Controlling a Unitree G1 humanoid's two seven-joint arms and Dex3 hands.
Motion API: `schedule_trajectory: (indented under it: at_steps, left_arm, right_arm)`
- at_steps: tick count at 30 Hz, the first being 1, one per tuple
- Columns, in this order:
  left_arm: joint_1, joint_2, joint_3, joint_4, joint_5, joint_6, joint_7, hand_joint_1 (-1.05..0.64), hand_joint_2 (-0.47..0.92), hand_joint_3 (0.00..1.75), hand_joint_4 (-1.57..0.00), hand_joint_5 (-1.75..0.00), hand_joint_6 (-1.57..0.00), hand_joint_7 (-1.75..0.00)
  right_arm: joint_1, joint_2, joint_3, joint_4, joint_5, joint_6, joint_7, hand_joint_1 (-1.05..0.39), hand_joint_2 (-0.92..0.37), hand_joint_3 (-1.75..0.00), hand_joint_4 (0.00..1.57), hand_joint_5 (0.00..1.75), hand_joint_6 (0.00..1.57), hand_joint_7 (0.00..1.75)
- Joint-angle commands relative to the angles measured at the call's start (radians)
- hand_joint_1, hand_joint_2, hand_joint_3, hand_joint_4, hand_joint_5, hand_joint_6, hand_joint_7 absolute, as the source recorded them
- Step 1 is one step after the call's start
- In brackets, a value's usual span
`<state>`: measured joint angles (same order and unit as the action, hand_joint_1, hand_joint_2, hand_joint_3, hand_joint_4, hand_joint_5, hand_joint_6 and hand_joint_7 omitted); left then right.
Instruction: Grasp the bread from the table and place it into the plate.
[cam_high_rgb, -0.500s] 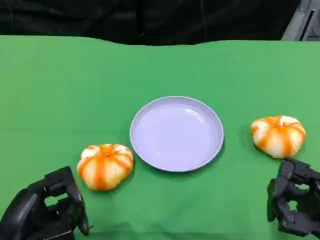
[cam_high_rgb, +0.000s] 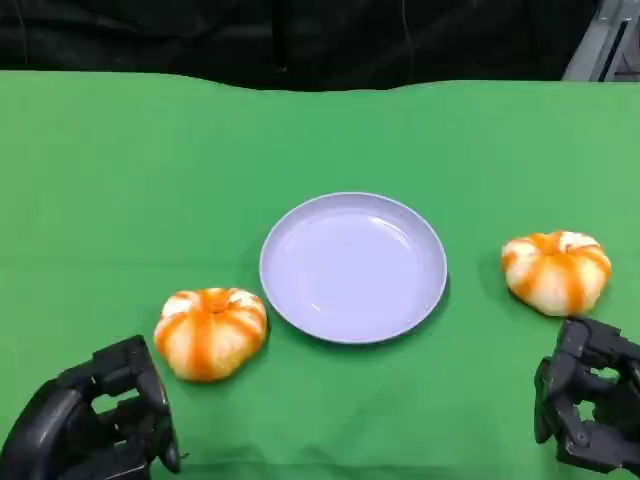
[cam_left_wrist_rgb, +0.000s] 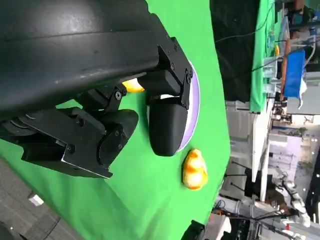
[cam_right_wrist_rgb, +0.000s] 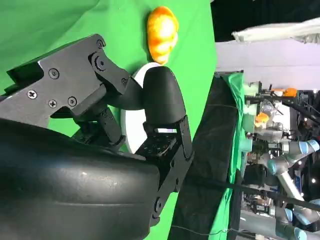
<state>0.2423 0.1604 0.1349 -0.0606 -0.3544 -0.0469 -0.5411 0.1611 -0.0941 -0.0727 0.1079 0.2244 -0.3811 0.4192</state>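
Two round breads with orange stripes lie on the green table. One bread (cam_high_rgb: 210, 332) is left of the lilac plate (cam_high_rgb: 353, 270), the other bread (cam_high_rgb: 556, 271) is to its right. The plate holds nothing. My left hand (cam_high_rgb: 95, 425) hovers near the front edge, just short of the left bread, fingers nearly closed and holding nothing. My right hand (cam_high_rgb: 590, 410) sits close in front of the right bread, also holding nothing. The left wrist view shows my left hand (cam_left_wrist_rgb: 125, 100), the plate's rim (cam_left_wrist_rgb: 195, 107) and the right bread (cam_left_wrist_rgb: 194, 170). The right wrist view shows the left bread (cam_right_wrist_rgb: 162, 32) past my right hand (cam_right_wrist_rgb: 125, 125).
The green cloth (cam_high_rgb: 150, 180) covers the whole table up to a dark backdrop at the far edge. Nothing else stands on it. Other tables and equipment show far off in the wrist views.
My left hand has hardly moved. The breads, the plate and my right hand have not moved.
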Motion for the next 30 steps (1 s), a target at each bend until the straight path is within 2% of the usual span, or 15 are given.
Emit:
schedule_trajectory:
  at_steps: [1, 7, 8, 9, 10, 11, 12, 14, 17, 21, 27, 30]
  left_arm:
    - [-0.003, 0.015, 0.005, 0.009, -0.004, -0.015, -0.008, 0.07, 0.71, 1.1, -0.81, -1.75, -0.65, -1.73]
    - [-0.001, 0.008, 0.007, 0.007, 0.005, -0.032, 0.003, 0.07, 0.72, 1.09, -0.81, -1.75, -0.65, -1.72]
    - [0.001, 0.007, 0.004, 0.005, 0.033, -0.061, 0.017, -0.08, 0.75, 0.81, -0.62, -1.47, -0.58, -1.29]
    - [0.003, 0.007, 0.002, 0.004, 0.054, -0.083, 0.027, -0.17, 0.83, 0.55, -0.55, -1.18, -0.6, -0.92]
    - [0.004, 0.007, 0.0, 0.004, 0.068, -0.099, 0.034, -0.23, 0.88, 0.41, -0.52, -1.02, -0.63, -0.7]
    - [0.011, 0.017, -0.013, 0.002, 0.196, -0.183, 0.1, -0.25, 0.9, 0.34, -0.51, -0.93, -0.64, -0.58]
    - [0.015, 0.023, -0.023, 0.002, 0.292, -0.246, 0.151, -0.47, 0.91, 0.32, -0.29, -0.59, -0.49, -0.31]
    - [0.034, 0.039, -0.042, -0.022, 0.533, -0.354, 0.289, -0.63, 0.92, 0.31, -0.17, -0.24, -0.42, -0.08]
    - [0.04, 0.045, -0.057, -0.079, 0.875, -0.442, 0.521, -0.76, 0.92, 0.23, -0.15, -0.12, -0.43, -0.03]
    - [0.026, 0.068, -0.093, -0.181, 1.202, -0.398, 0.697, -0.86, 0.92, 0.17, -0.2, -0.12, -0.45, -0.02]
    - [-0.045, 0.081, -0.161, -0.225, 1.436, -0.254, 0.726, -0.9, 0.92, 0.12, -0.26, -0.1, -0.47, -0.01]
    - [-0.145, 0.096, -0.208, -0.104, 1.464, -0.18, 0.7, -0.87, 0.92, 0.07, -0.3, -0.09, -0.46, -0.01]
  right_arm:
    - [-0.004, -0.014, -0.01, 0.006, 0.003, -0.01, -0.004, -0.14, -0.6, -1.13, 0.88, 1.75, 0.71, 1.74]
    - [-0.003, -0.014, -0.009, 0.003, 0.003, -0.008, -0.003, -0.14, -0.6, -1.13, 0.88, 1.75, 0.71, 1.74]
    - [-0.002, -0.014, -0.008, 0.0, 0.001, -0.006, -0.005, -0.14, -0.6, -1.14, 0.88, 1.75, 0.71, 1.74]
    - [-0.002, -0.014, -0.007, -0.002, 0.0, -0.005, -0.006, -0.14, -0.6, -1.14, 0.88, 1.75, 0.71, 1.74]
    - [-0.002, -0.014, -0.007, -0.003, -0.001, -0.004, -0.007, -0.14, -0.6, -1.14, 0.88, 1.75, 0.71, 1.74]
    - [-0.002, -0.014, -0.006, -0.004, -0.005, -0.005, -0.008, -0.14, -0.6, -1.14, 0.88, 1.75, 0.71, 1.74]
    - [-0.001, -0.014, -0.005, -0.004, -0.007, -0.005, -0.009, -0.13, -0.6, -1.14, 0.88, 1.75, 0.71, 1.74]
    - [-0.001, -0.012, -0.003, -0.005, -0.009, -0.006, -0.011, -0.12, -0.6, -1.14, 0.88, 1.75, 0.71, 1.74]
    - [-0.008, -0.01, -0.004, 0.009, -0.01, -0.023, -0.007, -0.12, -0.6, -1.15, 0.89, 1.75, 0.72, 1.74]
    - [-0.015, -0.01, -0.005, 0.024, -0.007, -0.033, 0.0, -0.12, -0.59, -1.17, 0.89, 1.75, 0.71, 1.74]
    - [-0.021, -0.009, -0.005, 0.032, -0.012, -0.033, -0.005, -0.13, -0.57, -1.19, 0.88, 1.75, 0.71, 1.73]
    - [-0.027, -0.005, -0.004, 0.054, -0.011, -0.061, -0.002, -0.12, -0.57, -1.2, 0.89, 1.75, 0.71, 1.74]
